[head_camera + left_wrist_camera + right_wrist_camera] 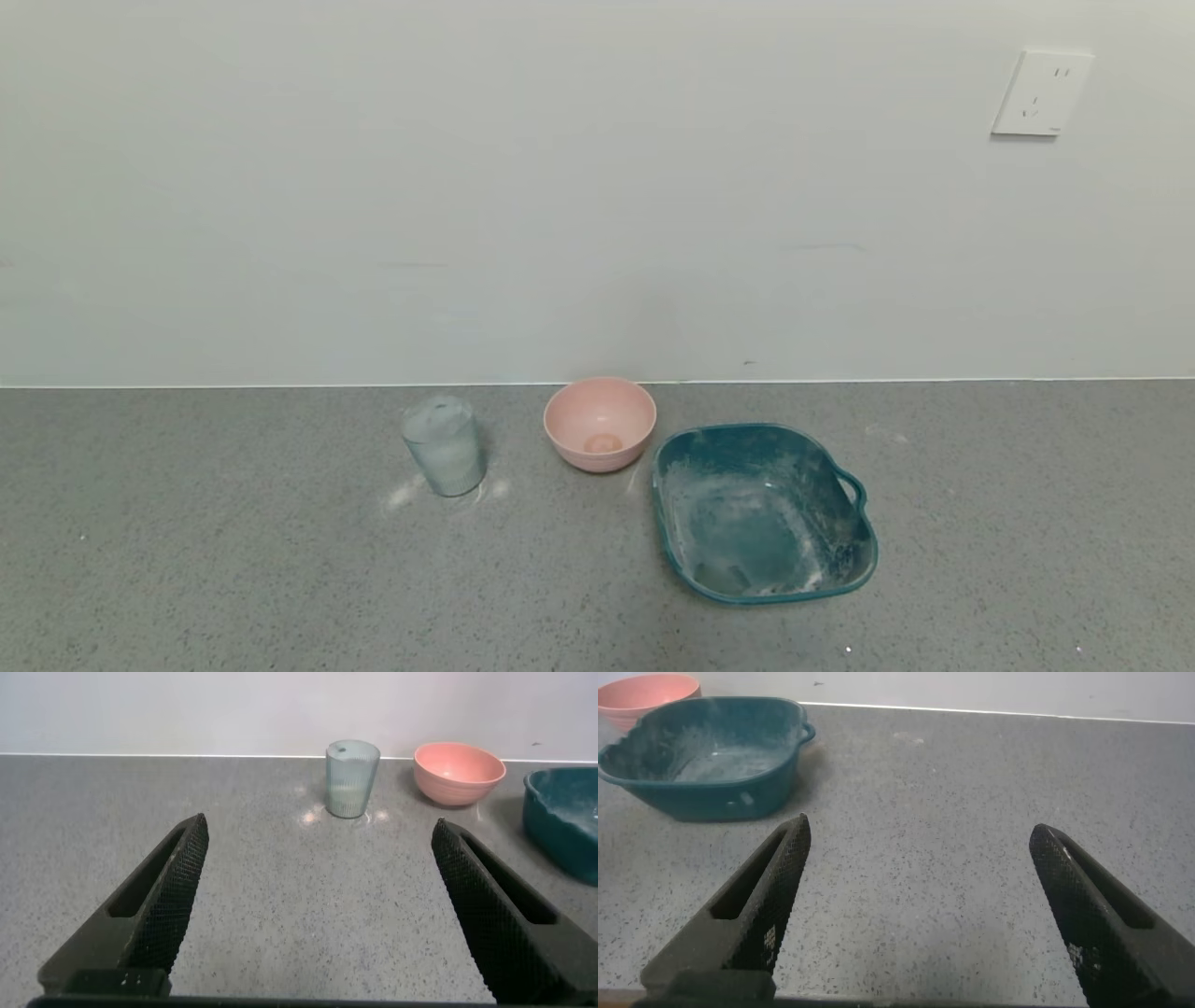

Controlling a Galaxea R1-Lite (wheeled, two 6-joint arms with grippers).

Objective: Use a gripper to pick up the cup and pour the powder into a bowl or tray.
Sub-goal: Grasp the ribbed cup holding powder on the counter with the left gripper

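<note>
The clear bluish cup (444, 446) stands upright on the grey counter, its walls dusted white; it also shows in the left wrist view (352, 778). The teal tray (764, 511) with a side handle lies to its right, dusted white inside, and shows in the right wrist view (710, 758). No pile of powder shows in the tray. My left gripper (320, 831) is open and empty, above the counter, well short of the cup. My right gripper (920, 831) is open and empty, to the right of the tray. Neither gripper shows in the head view.
A small pink bowl (599, 424) stands between cup and tray near the wall, with a small round patch at its bottom. Bright spots of light lie on the counter by the cup. A wall with a socket (1041, 93) backs the counter.
</note>
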